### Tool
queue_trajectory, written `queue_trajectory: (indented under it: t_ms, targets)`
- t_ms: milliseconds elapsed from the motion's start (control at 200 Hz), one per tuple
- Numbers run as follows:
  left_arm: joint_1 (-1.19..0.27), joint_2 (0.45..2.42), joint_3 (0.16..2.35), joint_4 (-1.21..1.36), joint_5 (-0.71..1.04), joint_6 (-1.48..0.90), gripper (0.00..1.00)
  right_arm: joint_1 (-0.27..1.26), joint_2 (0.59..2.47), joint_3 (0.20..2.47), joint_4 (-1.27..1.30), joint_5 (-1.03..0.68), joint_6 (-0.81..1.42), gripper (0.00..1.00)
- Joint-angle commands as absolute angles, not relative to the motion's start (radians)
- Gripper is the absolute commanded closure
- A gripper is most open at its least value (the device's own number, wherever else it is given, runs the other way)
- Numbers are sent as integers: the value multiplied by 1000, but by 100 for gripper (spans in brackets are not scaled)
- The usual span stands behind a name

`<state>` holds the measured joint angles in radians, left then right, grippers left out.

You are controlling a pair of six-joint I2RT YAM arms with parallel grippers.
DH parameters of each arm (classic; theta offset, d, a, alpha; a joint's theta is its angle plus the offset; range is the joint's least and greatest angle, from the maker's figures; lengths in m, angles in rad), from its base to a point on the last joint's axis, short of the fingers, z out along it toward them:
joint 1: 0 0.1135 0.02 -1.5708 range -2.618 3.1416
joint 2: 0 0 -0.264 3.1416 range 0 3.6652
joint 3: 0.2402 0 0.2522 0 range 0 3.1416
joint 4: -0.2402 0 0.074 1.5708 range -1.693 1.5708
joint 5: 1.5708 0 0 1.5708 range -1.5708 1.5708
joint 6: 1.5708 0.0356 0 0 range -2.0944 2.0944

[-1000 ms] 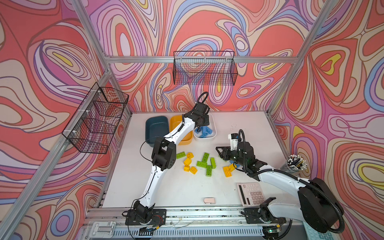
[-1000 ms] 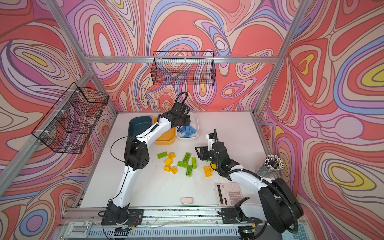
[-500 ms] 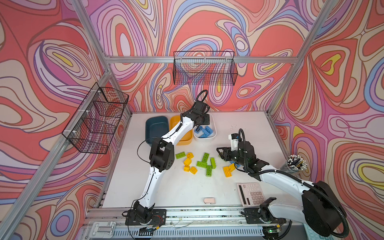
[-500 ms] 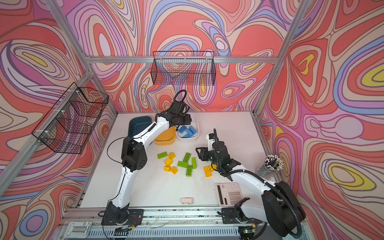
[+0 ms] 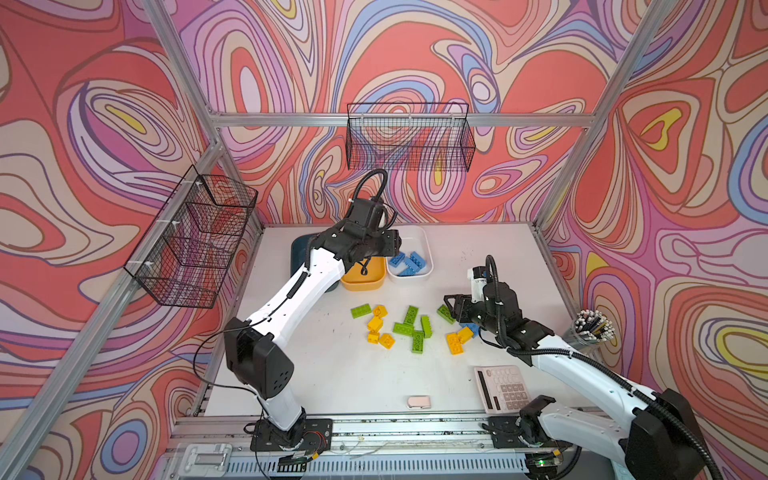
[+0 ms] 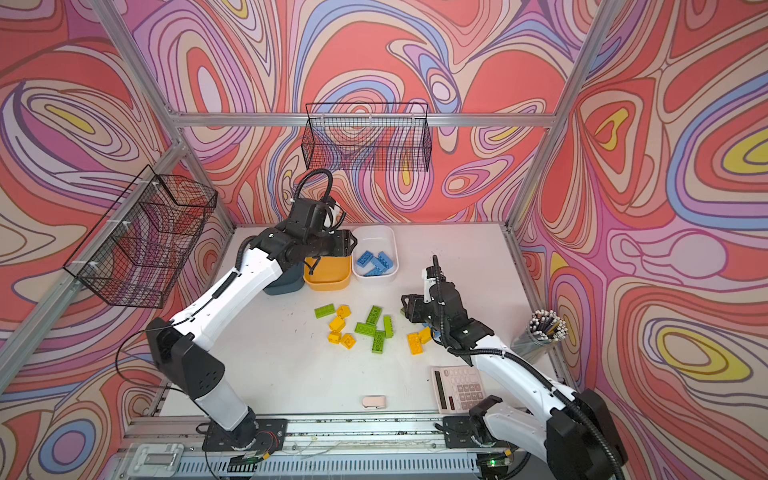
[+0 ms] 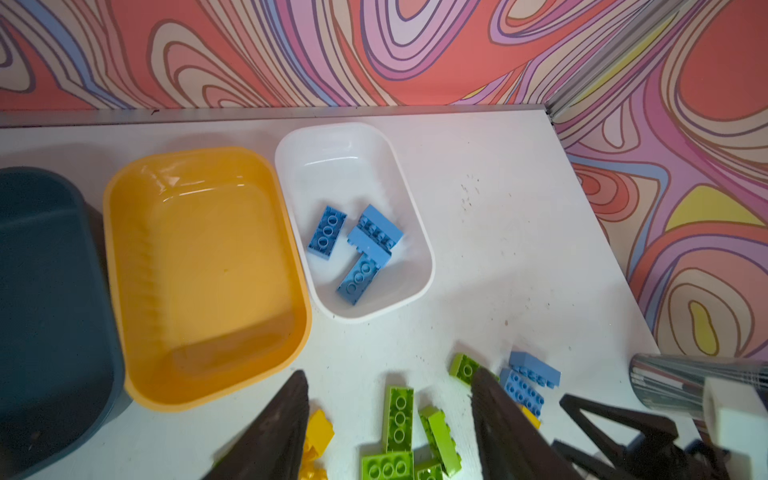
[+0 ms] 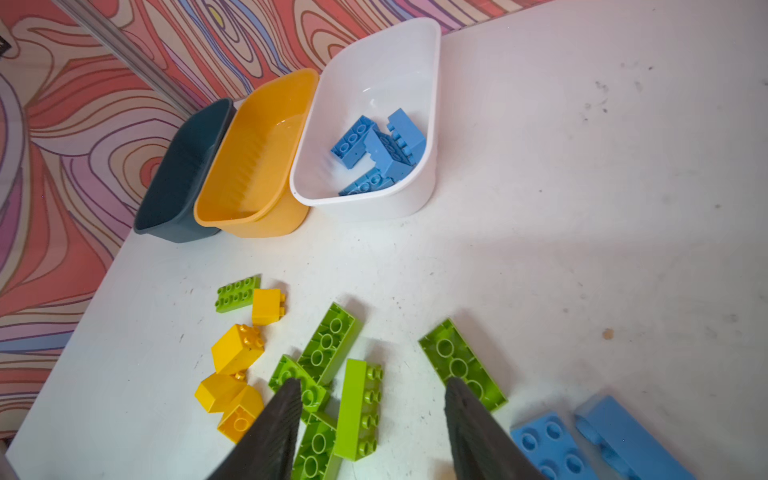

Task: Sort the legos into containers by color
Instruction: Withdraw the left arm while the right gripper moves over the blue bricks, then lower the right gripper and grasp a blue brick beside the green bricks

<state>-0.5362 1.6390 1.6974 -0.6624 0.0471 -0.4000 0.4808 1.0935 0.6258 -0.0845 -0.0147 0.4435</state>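
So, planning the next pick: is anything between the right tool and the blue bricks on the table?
Nothing visible. The right tool hangs open beside the blue bricks, next to a lime green brick; only bare table lies between.

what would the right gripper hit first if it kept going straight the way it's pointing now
Probably the upside-down green brick: one of the right gripper's open fingers overlaps its near end in the wrist view. Depth is unclear, so it could reach the bare table first.
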Motion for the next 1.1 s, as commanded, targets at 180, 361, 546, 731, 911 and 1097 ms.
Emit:
queue_trajectory:
  t_ms: [180,361,546,731,911,1097]
  targets:
    - [-538,1300,1382,-718,-62,-357,30,453,1196,694,-244,193,406,41]
    - [-539,1077,1138,-605,-105,-390,0,441,1256,700,-275,234,414,40]
    - [-540,1029,1109,-627,-105,-384,0,401,1272,688,-333,244,471,32]
    - [-551,1009,1104,-629,-71,-377,0,362,1203,650,-367,254,557,6]
    - [-552,995,1111,-634,-39,-379,0,354,1250,660,-404,244,733,2]
    - [-553,969,1113,-635,-41,-374,0,353,1338,686,-415,285,823,2]
